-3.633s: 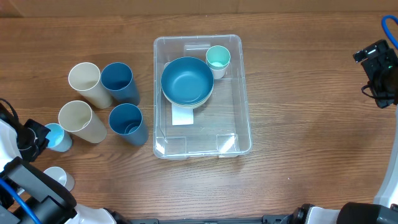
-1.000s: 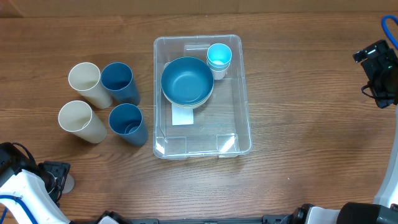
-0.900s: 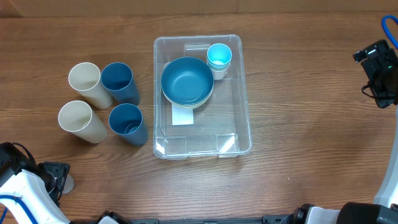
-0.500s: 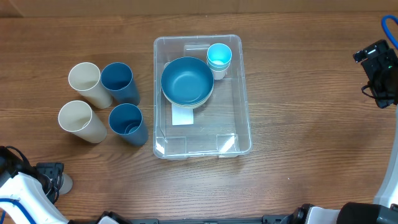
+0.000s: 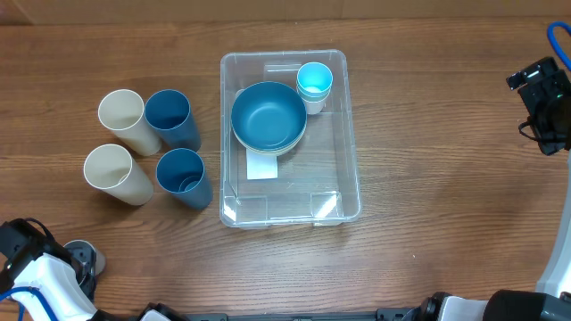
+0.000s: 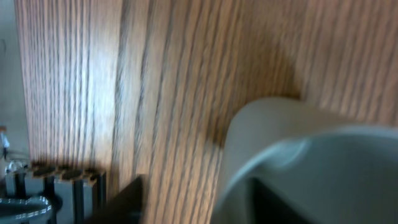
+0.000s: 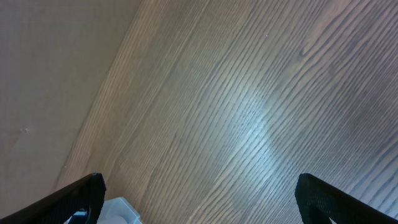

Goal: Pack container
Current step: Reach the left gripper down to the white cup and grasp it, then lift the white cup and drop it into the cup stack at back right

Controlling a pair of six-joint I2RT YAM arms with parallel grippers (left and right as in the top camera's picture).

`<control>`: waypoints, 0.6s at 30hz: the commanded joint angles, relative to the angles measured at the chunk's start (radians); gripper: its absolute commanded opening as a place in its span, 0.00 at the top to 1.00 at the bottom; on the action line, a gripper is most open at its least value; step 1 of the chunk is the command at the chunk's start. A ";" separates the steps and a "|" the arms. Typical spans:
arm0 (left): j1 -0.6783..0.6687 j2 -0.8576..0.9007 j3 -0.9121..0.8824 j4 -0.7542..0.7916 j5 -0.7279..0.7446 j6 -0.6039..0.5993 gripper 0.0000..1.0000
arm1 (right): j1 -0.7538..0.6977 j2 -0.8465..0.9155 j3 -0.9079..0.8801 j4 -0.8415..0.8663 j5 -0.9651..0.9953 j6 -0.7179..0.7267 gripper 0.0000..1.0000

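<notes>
My left gripper [image 5: 75,261] sits in the lower left corner of the overhead view, right at a small pale cup [image 6: 280,137] that fills the lower right of my wrist picture. My fingers are around it but not yet clamped on it. My right gripper [image 7: 199,202] hangs at the right edge, jaws spread wide over the wooden table [image 5: 446,178], holding nothing. The container [image 5: 350,169] stands mid-frame, with a blue bowl [image 5: 268,114] and a light blue cup [image 5: 314,78] in its upper half. Cream tumblers [image 5: 120,111] and blue tumblers [image 5: 168,111] stand to its left.
</notes>
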State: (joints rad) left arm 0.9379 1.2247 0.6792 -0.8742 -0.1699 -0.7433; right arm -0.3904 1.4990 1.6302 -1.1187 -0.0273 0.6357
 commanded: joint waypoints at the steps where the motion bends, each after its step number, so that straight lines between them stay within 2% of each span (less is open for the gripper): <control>1: 0.006 -0.008 0.013 0.015 0.011 0.016 0.96 | 0.002 -0.005 0.009 0.002 0.004 0.005 0.00; 4: 0.006 -0.008 0.081 -0.005 0.089 0.092 0.96 | 0.002 -0.005 0.009 0.002 0.004 0.005 0.00; 6: 0.006 -0.008 0.164 -0.072 0.121 0.092 0.96 | 0.002 -0.005 0.009 0.002 0.004 0.005 0.00; 9: 0.004 -0.009 0.366 -0.225 0.186 0.094 0.96 | 0.002 -0.005 0.009 0.003 0.004 0.005 0.00; 13: -0.011 -0.010 0.701 -0.390 0.339 0.212 0.96 | 0.002 -0.005 0.009 0.003 0.004 0.005 0.00; 16: -0.117 -0.010 0.909 -0.438 0.440 0.293 0.96 | 0.002 -0.005 0.009 0.002 0.004 0.005 0.00; 18: -0.260 -0.010 1.005 -0.423 0.486 0.366 0.96 | 0.002 -0.005 0.009 0.002 0.004 0.005 0.00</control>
State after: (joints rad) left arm 0.8158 1.2236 1.5723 -1.3056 0.1925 -0.5072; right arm -0.3901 1.4990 1.6302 -1.1187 -0.0273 0.6357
